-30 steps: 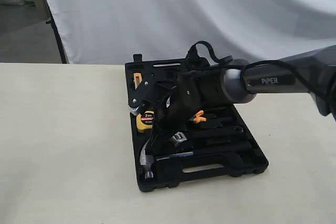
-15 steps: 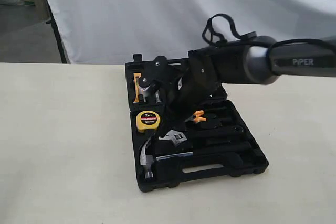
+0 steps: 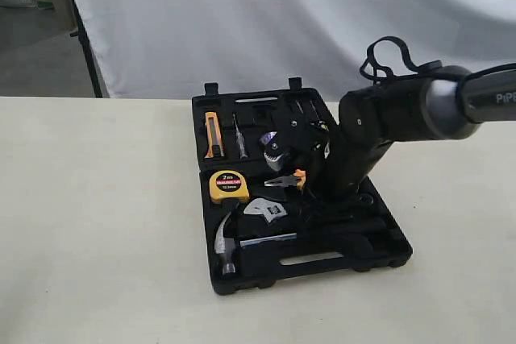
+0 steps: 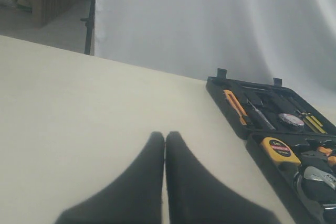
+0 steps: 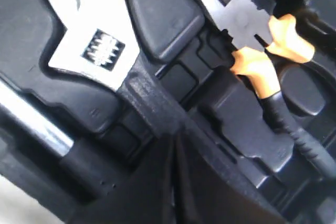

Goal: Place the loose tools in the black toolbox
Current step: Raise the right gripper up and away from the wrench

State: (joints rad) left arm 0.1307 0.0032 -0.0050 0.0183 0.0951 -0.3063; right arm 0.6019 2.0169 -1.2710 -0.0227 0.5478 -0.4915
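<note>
Right arm (image 3: 403, 110) is over the open toolbox (image 3: 379, 251) now, letters "PiP" readable on its sleeve where it runs off the edge of the exterior view. The right gripper (image 5: 173, 145) hangs low over the near half, its fingers pinched tight together with nothing between them. The wrench (image 3: 270, 209) lies in its moulded recess, silver jaw end toward the tape measure (image 3: 228, 186), whose yellow case carries a round label reading "2m"; the smaller print under it is too fine to read. Just in front of the wrench the hammer (image 3: 224, 241) rests in the near half, steel head at the left corner, black handle running along above the slot handle. The tape roll (image 3: 272, 147) sits in the far half near the hinge, right beside the arm's wrist, a touch of purple on it, its wording unreadable. Orange-handled pliers (image 3: 289, 180) lie beside the wrench. Over on the bare table (image 3: 97, 223), the left gripper (image 4: 165, 140) hovers well apart from the case, fingers pressed together, empty.
</note>
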